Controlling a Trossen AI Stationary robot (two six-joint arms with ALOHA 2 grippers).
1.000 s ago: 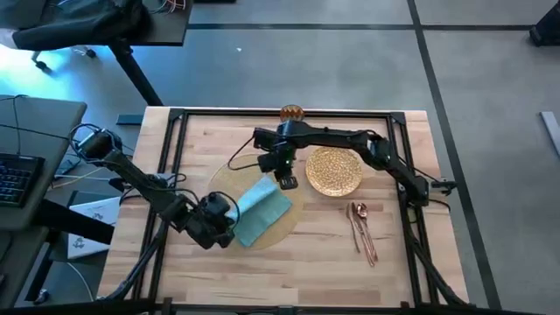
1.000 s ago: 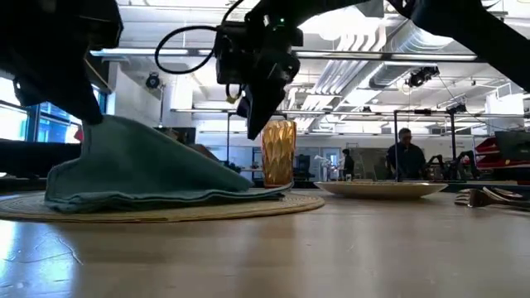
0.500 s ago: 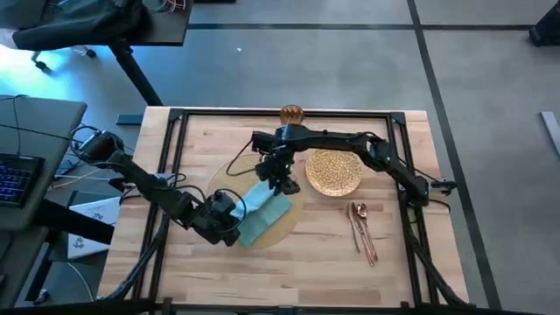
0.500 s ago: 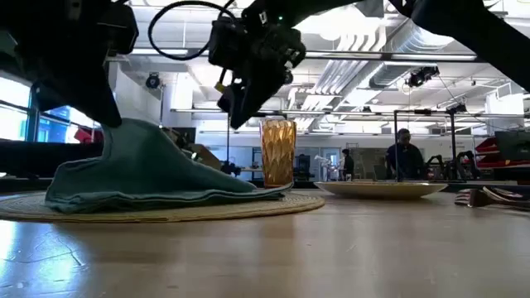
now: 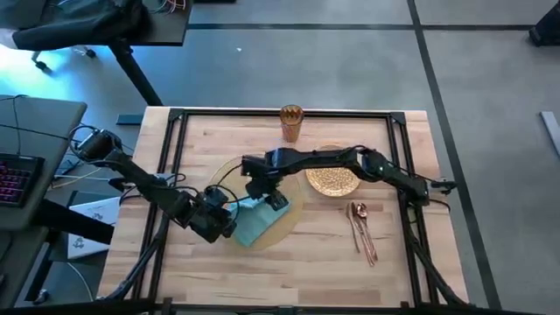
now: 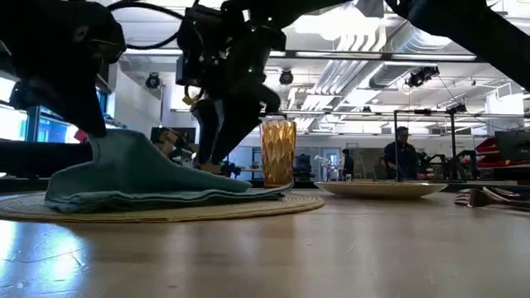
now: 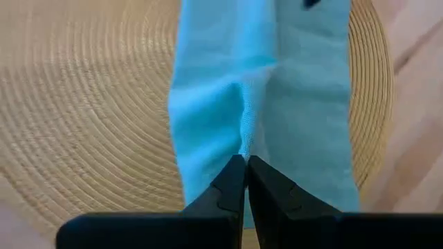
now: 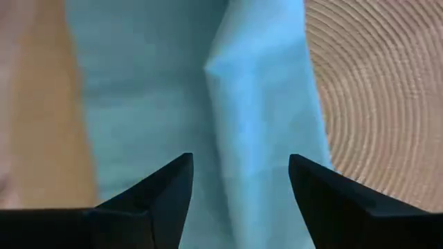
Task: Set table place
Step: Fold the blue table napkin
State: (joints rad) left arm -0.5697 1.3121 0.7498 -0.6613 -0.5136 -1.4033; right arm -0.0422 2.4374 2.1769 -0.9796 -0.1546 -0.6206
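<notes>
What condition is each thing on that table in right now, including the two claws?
Left gripper: shut, pinching the napkin.
Right gripper: open, above the napkin.
Napkin: on the placemat, one end lifted.
Placemat: flat.
Plate: empty, beside the placemat.
Cup: upright.
Cutlery: lying together.

From the overhead camera I see a grey desk [image 5: 35, 131] off the table's left side, with a dark keyboard [image 5: 19, 179] lying at its left edge, its keys glowing pink. A black office chair [image 5: 79, 22] stands on the grey floor beyond that desk's far corner, next to a dark desk [image 5: 162, 19] with a slanted black leg. Some white papers [image 5: 87, 223] lie on the floor below the grey desk's near edge. Through the level camera I make out a person [image 6: 403, 157] standing far back in the room, under ceiling ducts [image 6: 356, 62] and strip lights.
</notes>
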